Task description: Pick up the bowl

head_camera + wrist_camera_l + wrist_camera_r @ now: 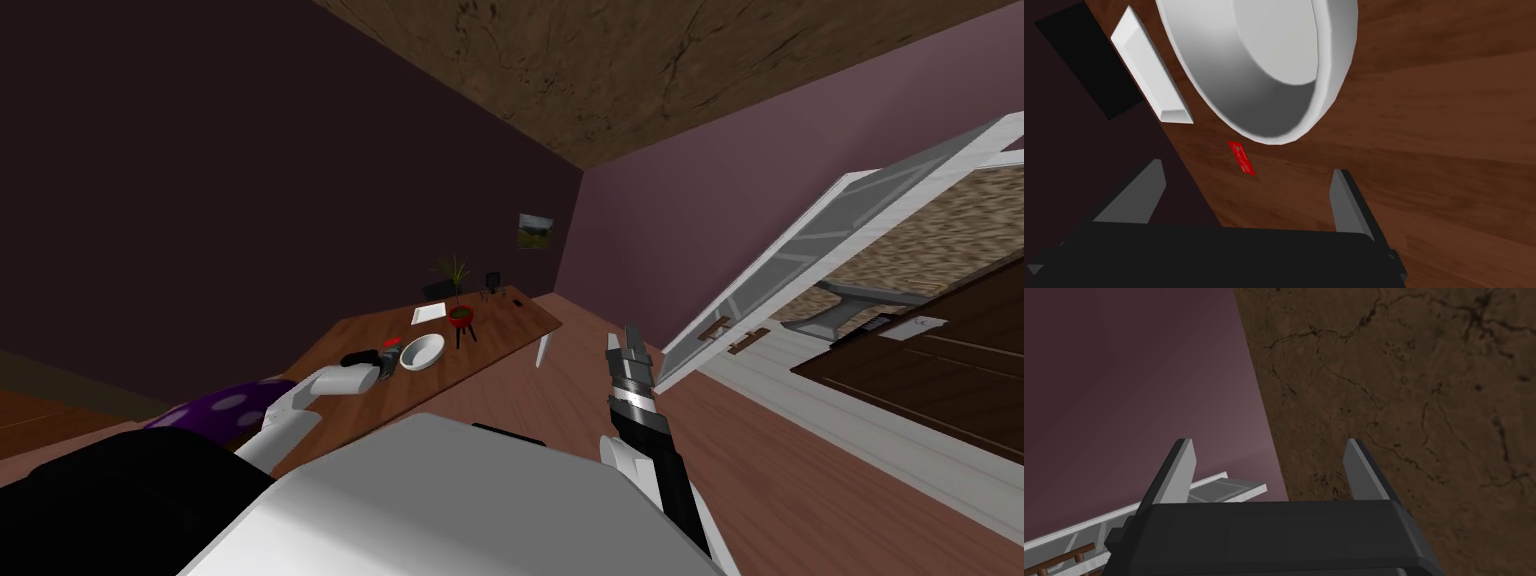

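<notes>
A white bowl [422, 352] [1259, 70] sits upright on a brown wooden table [500, 325] [1449, 150]. My left gripper [388, 366] [1249, 175] hovers just short of the bowl's near rim, open, with nothing between its fingers. A small red card [1242, 158] lies on the table between the gripper and the bowl. My right gripper [622, 345] [1269, 453] is raised beside my chest, away from the table, and stands open and empty.
A white flat slab [1150, 67] lies beside the bowl near the table edge. A potted plant [458, 300], a paper sheet [429, 313] and small dark items stand farther back. A purple spotted cushion [215, 408] lies near my left arm. An open white door [800, 260] is to the right.
</notes>
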